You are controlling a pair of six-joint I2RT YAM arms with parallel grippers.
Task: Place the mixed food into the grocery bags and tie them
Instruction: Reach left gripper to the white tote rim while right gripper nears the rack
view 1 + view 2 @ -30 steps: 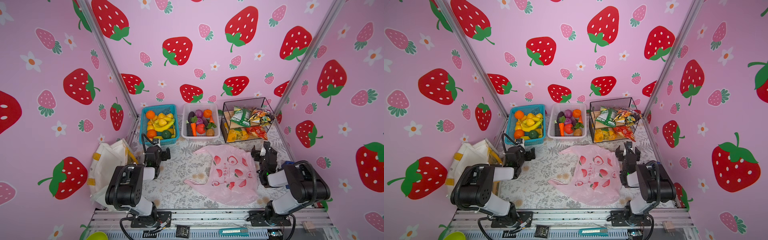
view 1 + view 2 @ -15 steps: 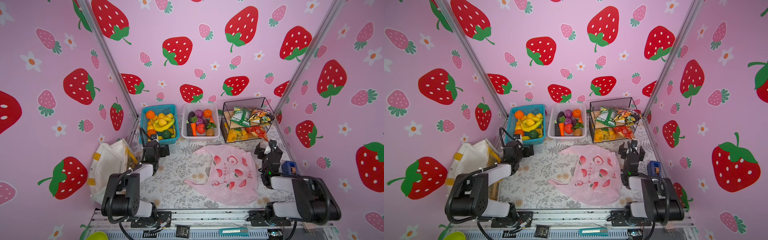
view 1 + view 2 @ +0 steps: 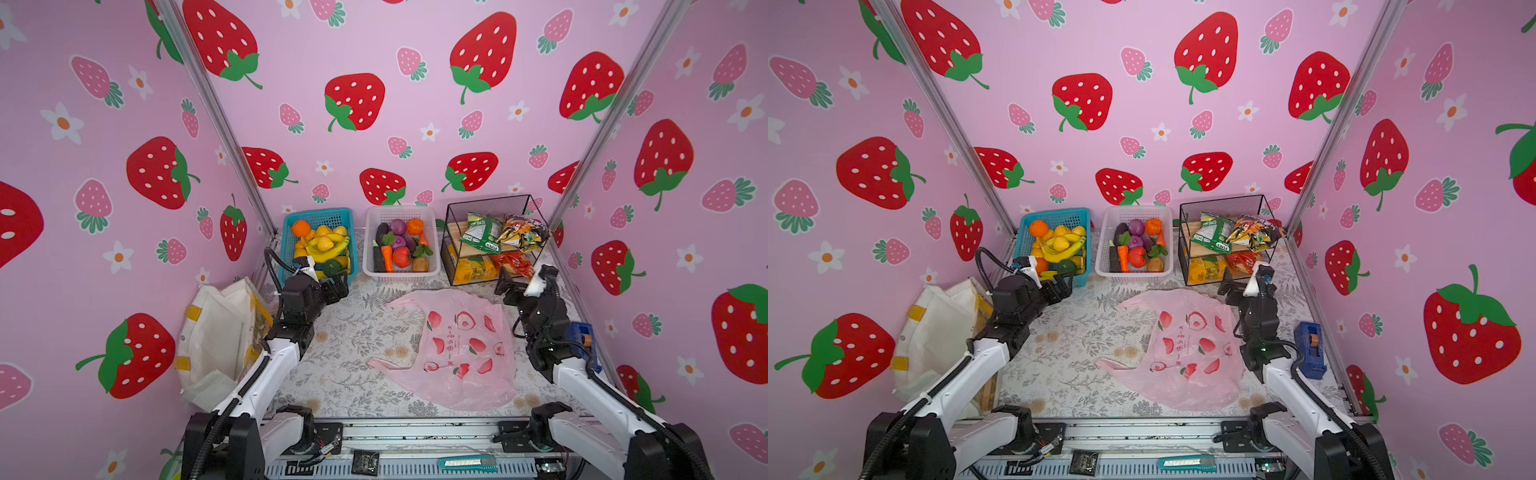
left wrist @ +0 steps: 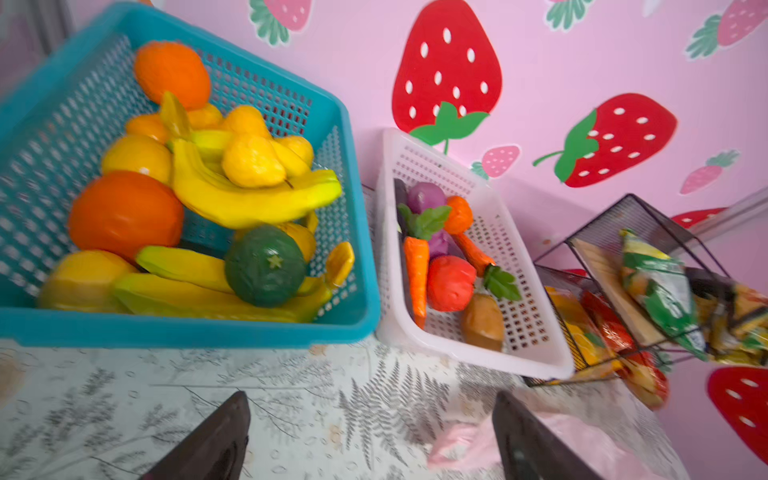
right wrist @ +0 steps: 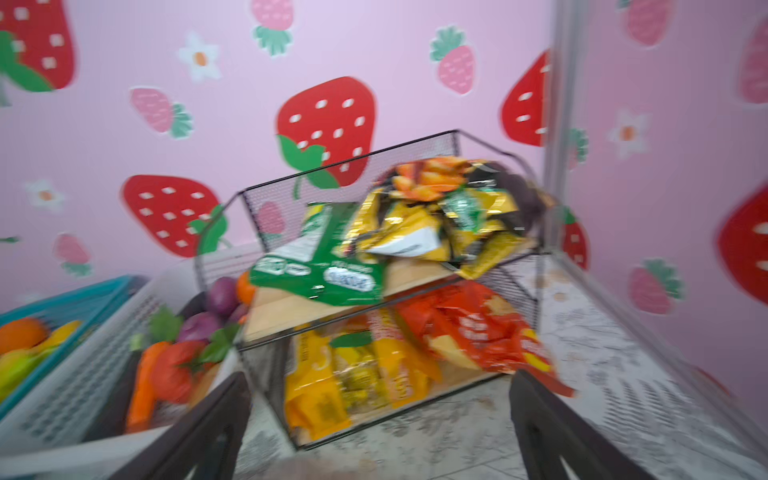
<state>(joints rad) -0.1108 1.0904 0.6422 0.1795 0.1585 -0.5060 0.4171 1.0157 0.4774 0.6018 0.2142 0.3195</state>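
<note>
Taking the white perforated plastic basket (image 3: pixel 401 277) as our mark, we find the toy vegetables (image 3: pixel 387 257) lying inside it. Just right of it, a black wire rack (image 3: pixel 486 204) holds the crinkly snack packets (image 3: pixel 513 262). In front of it the thin pink plastic bag (image 3: pixel 457 345) lies flat on the counter (image 3: pixel 353 345). The cream canvas tote (image 3: pixel 216 332) slumps well to its left. The left fingers (image 4: pixel 208 440) hover near its front left corner, the right fingers (image 5: pixel 552 436) further to its right, before the rack. Both pairs are spread wide, holding nothing.
</note>
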